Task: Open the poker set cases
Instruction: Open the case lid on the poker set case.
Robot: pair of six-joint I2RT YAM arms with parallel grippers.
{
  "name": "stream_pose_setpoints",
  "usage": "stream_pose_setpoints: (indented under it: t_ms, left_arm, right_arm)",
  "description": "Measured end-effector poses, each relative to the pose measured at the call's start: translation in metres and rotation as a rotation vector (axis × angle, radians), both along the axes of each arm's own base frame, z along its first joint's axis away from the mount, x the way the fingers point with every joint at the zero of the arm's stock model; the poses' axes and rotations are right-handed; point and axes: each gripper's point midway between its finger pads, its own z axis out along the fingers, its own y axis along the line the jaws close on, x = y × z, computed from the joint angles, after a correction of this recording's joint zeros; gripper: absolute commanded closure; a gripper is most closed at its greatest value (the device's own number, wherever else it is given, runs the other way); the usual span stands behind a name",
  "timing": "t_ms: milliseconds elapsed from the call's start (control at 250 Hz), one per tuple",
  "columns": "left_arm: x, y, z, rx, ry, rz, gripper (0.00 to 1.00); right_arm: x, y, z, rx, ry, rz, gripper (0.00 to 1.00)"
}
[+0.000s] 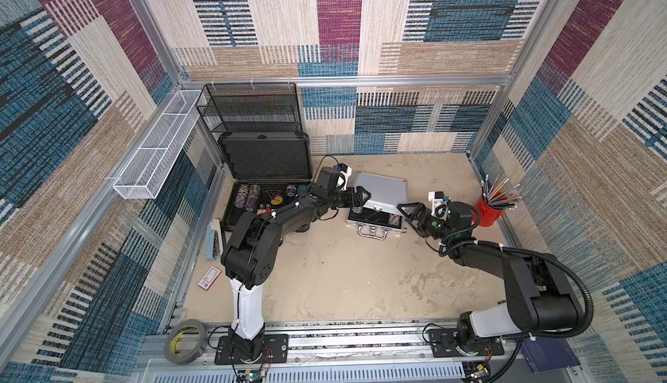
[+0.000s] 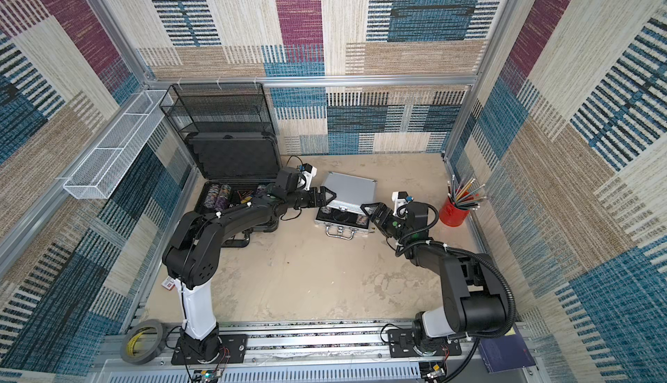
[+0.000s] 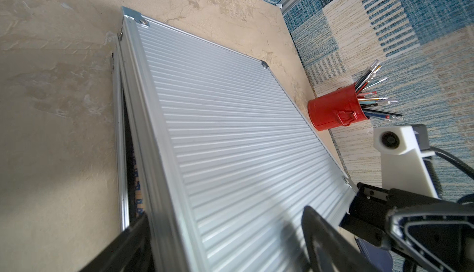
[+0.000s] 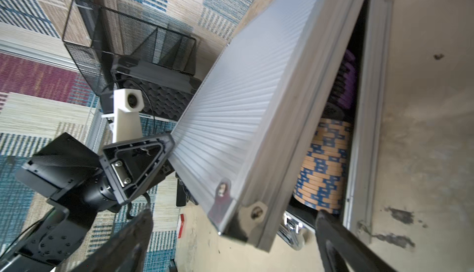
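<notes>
Left gripper (image 1: 365, 196) and right gripper (image 1: 406, 213): wide open, clamping nothing, at front corners of half-open silver case (image 1: 382, 187).
Risk of dropping shut, being unclamped, or sliding away; black case (image 1: 265, 161), back left, already open.

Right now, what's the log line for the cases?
dark case: open | silver case: lid partly raised | left hand: open at lid | right hand: open at lid
</notes>
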Motion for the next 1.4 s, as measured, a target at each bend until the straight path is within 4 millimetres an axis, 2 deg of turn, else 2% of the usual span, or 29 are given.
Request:
stream_pose_setpoints:
  t_ms: [260, 364, 424, 548, 768, 900, 1100, 1220, 1312, 1400]
  left_arm:
    - [0.0, 0.0, 0.0, -0.003, 0.003, 0.0, 0.11]
    - [0.0, 0.0, 0.001, -0.003, 0.0, -0.003, 0.01]
    - [0.0, -0.001, 0.004, -0.004, -0.008, -0.004, 0.0]
    - [-0.001, 0.001, 0.024, -0.009, -0.062, -0.014, 0.0]
    - [0.008, 0.016, 0.083, -0.005, -0.234, 0.022, 0.0]
    - [0.009, 0.029, 0.099, -0.004, -0.278, 0.05, 0.0]
    - [0.009, 0.046, 0.098, 0.019, -0.295, 0.082, 0.0]
    - [0.005, 0.054, 0.095, 0.027, -0.294, 0.089, 0.0]
    - [0.0, 0.056, 0.086, 0.035, -0.281, 0.087, 0.02]
    - [-0.004, 0.059, 0.067, 0.045, -0.25, 0.085, 0.06]
  right_arm:
    - [0.006, 0.003, 0.021, 0.146, -0.029, -0.029, 0.0]
    - [0.008, 0.003, 0.025, 0.177, -0.02, -0.038, 0.0]
    - [0.01, 0.003, 0.032, 0.193, -0.036, -0.04, 0.0]
    - [0.016, 0.002, 0.043, 0.206, -0.061, -0.049, 0.0]
    - [0.034, 0.0, 0.063, 0.205, -0.12, -0.055, 0.0]
    - [0.048, -0.002, 0.067, 0.193, -0.124, -0.065, 0.0]
    - [0.071, -0.007, 0.075, 0.176, -0.144, -0.075, 0.02]
    - [0.085, -0.01, 0.088, 0.162, -0.175, -0.08, 0.02]
    - [0.097, -0.014, 0.098, 0.152, -0.206, -0.083, 0.03]
    - [0.108, -0.018, 0.103, 0.144, -0.222, -0.09, 0.04]
